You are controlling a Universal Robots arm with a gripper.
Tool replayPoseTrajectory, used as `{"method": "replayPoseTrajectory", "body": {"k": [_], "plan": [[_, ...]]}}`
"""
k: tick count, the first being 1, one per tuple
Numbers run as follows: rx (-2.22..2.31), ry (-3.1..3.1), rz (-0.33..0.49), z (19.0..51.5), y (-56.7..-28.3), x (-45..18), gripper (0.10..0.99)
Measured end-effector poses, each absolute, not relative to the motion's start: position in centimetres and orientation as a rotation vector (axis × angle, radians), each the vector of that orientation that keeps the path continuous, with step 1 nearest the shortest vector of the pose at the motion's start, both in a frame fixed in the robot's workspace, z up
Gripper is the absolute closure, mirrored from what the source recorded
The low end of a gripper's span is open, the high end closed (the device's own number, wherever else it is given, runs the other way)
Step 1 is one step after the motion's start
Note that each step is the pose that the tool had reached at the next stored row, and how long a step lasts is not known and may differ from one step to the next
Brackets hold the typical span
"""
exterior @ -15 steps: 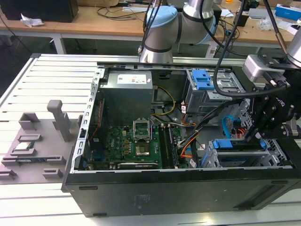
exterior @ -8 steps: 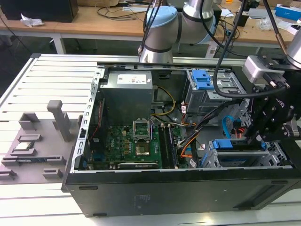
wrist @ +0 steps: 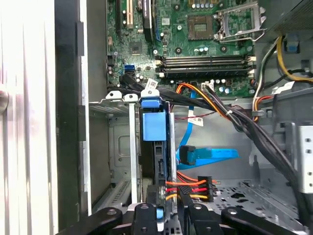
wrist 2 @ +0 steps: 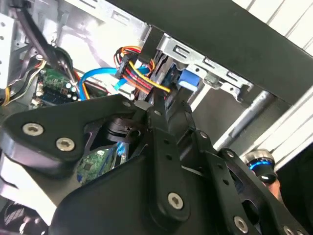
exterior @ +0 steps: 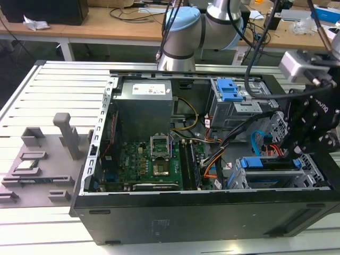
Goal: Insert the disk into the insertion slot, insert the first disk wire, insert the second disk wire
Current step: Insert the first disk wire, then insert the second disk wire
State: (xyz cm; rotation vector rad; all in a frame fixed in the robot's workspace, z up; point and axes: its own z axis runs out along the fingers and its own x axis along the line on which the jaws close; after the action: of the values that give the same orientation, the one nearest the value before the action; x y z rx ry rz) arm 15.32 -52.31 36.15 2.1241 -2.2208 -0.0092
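We are seeing the gripper (wrist: 171, 211), grasp unreadable, low in frame beside first wire (wrist: 191, 188); reckoning its plug needs squaring to disk (wrist: 154, 126).

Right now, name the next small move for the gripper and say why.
Probably lift the gripper up and back, away from the disk and the first disk wire, whose black plug looks loose just beside it. The disk already stands in the insertion slot, blue caddy tab at the mouth. The second disk wire hangs free too, farther off, so the nearer plug seems the one to take after that.
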Motion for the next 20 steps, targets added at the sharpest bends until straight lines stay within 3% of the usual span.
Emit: {"method": "replayPoseTrajectory", "body": {"k": [3,4,5,17,18,20], "plan": [[2.124,-2.221,-0.009,36.8,-51.6,15.3,0.792],[2.124,-2.221,-0.009,37.0,-51.4,15.3,0.922],[2.124,-2.221,-0.009,37.2,-51.3,15.3,0.980],[2.124,-2.221,-0.009,38.1,-51.0,15.3,0.973],[2.124,-2.221,-0.009,38.1,-51.0,15.3,0.851],[2.124,-2.221,-0.009,38.1,-51.0,15.3,0.851]]}}
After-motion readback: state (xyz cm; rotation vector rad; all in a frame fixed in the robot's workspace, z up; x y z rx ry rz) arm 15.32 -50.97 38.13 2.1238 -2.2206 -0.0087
